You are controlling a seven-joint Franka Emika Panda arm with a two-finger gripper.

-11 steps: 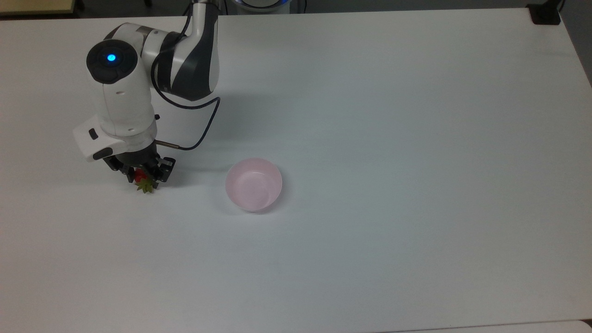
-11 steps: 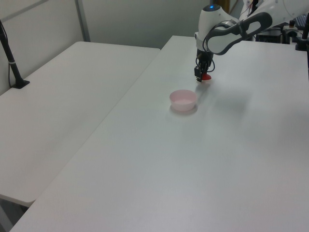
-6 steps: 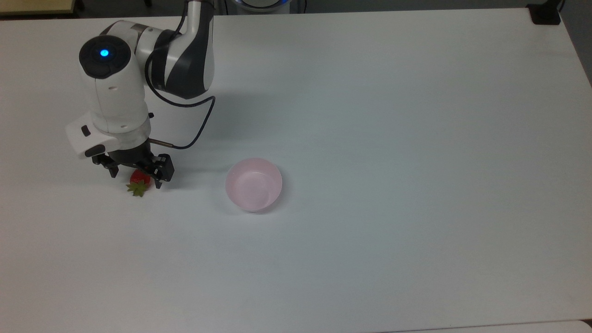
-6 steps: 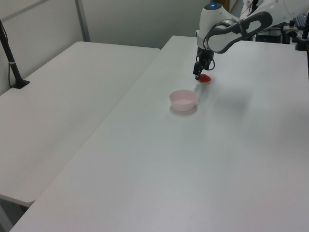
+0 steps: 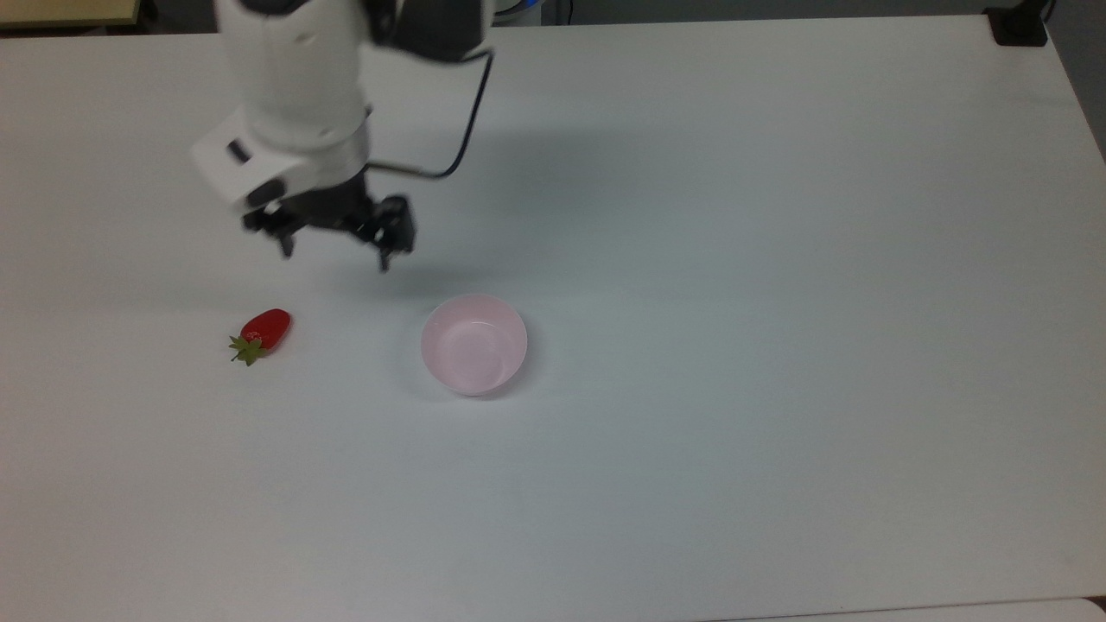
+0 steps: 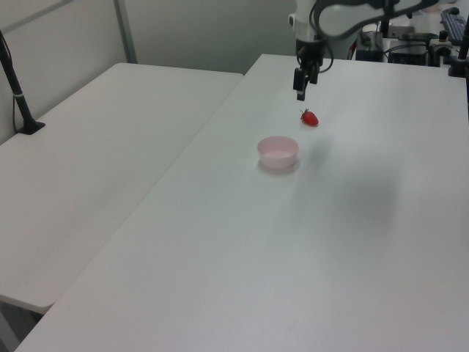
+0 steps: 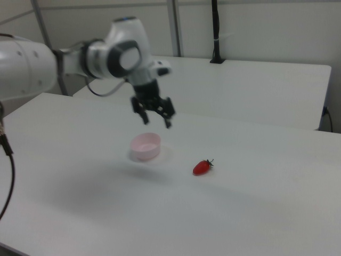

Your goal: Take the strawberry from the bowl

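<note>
- Table [image 5: 778, 259]: a large white surface carrying every item below. A second white table [image 6: 95, 154] stands beside it on the left view's left.
- Arm [image 5: 294, 78]: white with dark joints. It reaches in from the top view's upper edge, and a black cable [image 5: 458, 138] loops off its wrist.
- Gripper [image 5: 333, 246]: raised above the table, pointing down, fingers spread apart and holding nothing. In the top view it sits above and between the strawberry and the bowl, apart from both. In the right view [image 7: 154, 114] it hangs above the bowl's far side.
- Bowl [image 5: 473, 344]: pale pink, round, upright on the table, with nothing inside. Also seen in the left view [image 6: 278, 152] and the right view [image 7: 145, 146].
- Strawberry [image 5: 262, 333]: red, lying on its side on the bare table, outside the bowl and well to the top view's left of it. Its green cap points toward the top view's lower left. Also seen in the left view [image 6: 309, 117] and the right view [image 7: 202, 167].
</note>
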